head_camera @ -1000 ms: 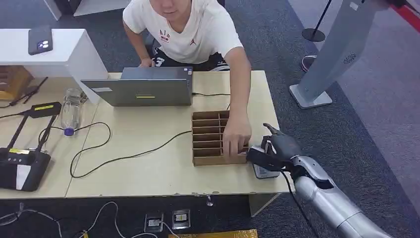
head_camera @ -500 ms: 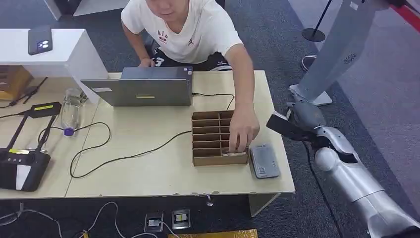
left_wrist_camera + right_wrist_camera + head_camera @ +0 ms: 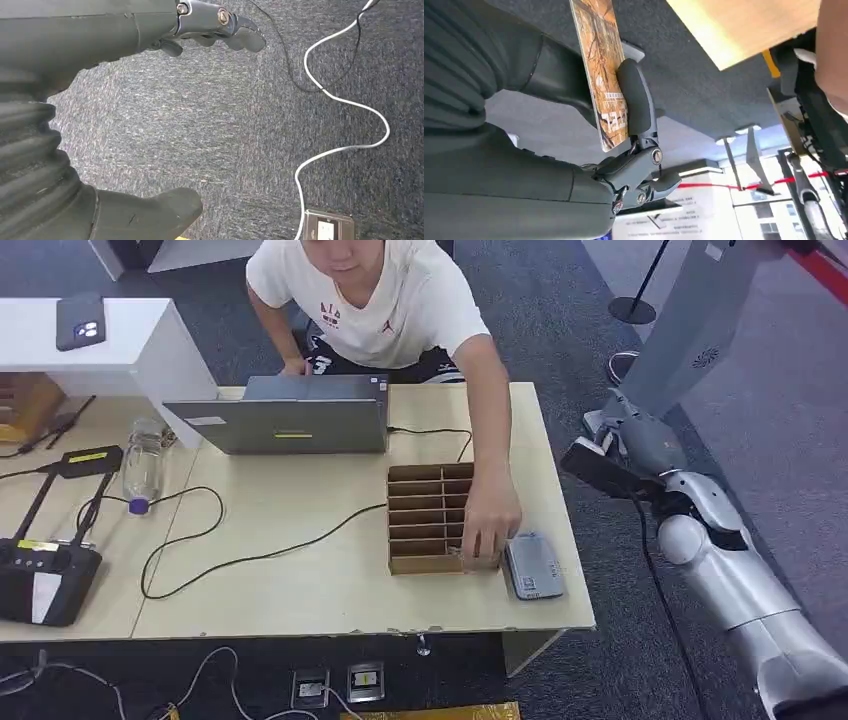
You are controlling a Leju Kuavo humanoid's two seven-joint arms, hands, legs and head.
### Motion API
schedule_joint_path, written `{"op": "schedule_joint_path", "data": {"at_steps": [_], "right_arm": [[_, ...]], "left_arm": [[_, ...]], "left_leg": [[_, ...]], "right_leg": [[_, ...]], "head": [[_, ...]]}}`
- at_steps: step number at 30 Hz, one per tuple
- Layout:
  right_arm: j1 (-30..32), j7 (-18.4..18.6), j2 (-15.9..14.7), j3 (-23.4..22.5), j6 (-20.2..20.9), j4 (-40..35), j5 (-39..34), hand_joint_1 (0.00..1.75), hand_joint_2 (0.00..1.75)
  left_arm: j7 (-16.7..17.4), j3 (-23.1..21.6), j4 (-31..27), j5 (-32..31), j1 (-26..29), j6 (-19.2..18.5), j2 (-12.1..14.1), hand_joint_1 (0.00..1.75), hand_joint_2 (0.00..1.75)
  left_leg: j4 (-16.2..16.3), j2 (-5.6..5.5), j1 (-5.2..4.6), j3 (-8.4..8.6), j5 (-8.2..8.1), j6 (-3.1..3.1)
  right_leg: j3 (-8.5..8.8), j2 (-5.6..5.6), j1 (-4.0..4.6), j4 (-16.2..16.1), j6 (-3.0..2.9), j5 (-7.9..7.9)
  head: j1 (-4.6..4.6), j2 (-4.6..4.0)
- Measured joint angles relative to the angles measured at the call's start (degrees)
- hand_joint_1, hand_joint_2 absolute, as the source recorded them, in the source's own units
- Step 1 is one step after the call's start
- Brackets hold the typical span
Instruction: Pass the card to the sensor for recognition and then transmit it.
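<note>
1. Fingers (image 3: 636, 107) of the right hand (image 3: 640, 445) are pinching the card (image 3: 601, 70) against the thick thumb, with the card's printed orange-brown face showing in the right wrist view.
2. Seen from the head view, the right hand is hovering off the table's (image 3: 300, 590) right edge, over the dark carpet, well apart from the card reader (image 3: 533, 566).
3. The wrist camera is appearing there as a dark flat slab jutting from the hand toward the table.
4. The card reader, a grey flat device, is lying on the table just beside the right side of the cardboard divider box (image 3: 425, 515).
5. A person (image 3: 380, 300) in a white T-shirt is leaning over the table from the far side, and the person's hand (image 3: 490, 515) is resting in the divider box near its right end, touching its slots.
6. A grey laptop (image 3: 290, 420) is standing on the table behind the divider box, with a black cable (image 3: 270, 552) trailing to the box's left.
7. A clear water bottle (image 3: 145, 460) is lying far to the left of the divider box.
8. The left hand (image 3: 150, 120) is hanging over the carpet with its fingers (image 3: 220, 30) spread apart from the thumb and holding nothing, near a white cord (image 3: 340, 125) on the floor.
</note>
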Motion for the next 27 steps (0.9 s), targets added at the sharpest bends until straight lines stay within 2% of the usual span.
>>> {"op": "schedule_joint_path", "data": {"at_steps": [17, 23, 27], "right_arm": [[-1.22, -1.44, 0.04, -1.25, -1.71, 0.42, 0.76, 1.75, 1.75], [-5.07, -2.11, -0.52, -2.51, -2.08, 0.68, 0.46, 1.75, 1.75], [-11.03, -4.15, -0.59, -2.43, -1.88, 1.07, 2.09, 1.75, 1.75]], "left_arm": [[0.0, -0.35, -0.04, 0.18, -0.44, 0.18, -0.37, 0.0, 1.75], [-0.11, -0.7, -0.04, -0.35, -0.46, 0.2, -0.39, 0.0, 1.75], [-0.11, -1.35, -0.07, -1.29, -1.18, 0.0, -0.48, 0.0, 1.75]], "left_leg": [[0.0, 0.0, 0.0, -0.02, 0.0, 0.0], [0.01, 0.0, 0.0, -0.03, 0.0, 0.0], [0.01, 0.02, -0.02, -0.11, 0.0, 0.0]], "right_leg": [[-0.01, -0.01, 0.0, 0.0, 0.0, 0.0], [-0.03, -0.01, 0.0, 0.0, 0.0, 0.0], [-0.13, 0.02, -0.02, 0.05, -0.01, 0.01]], "head": [[0.0, 0.0], [0.0, 0.0], [-0.02, 0.0]]}}
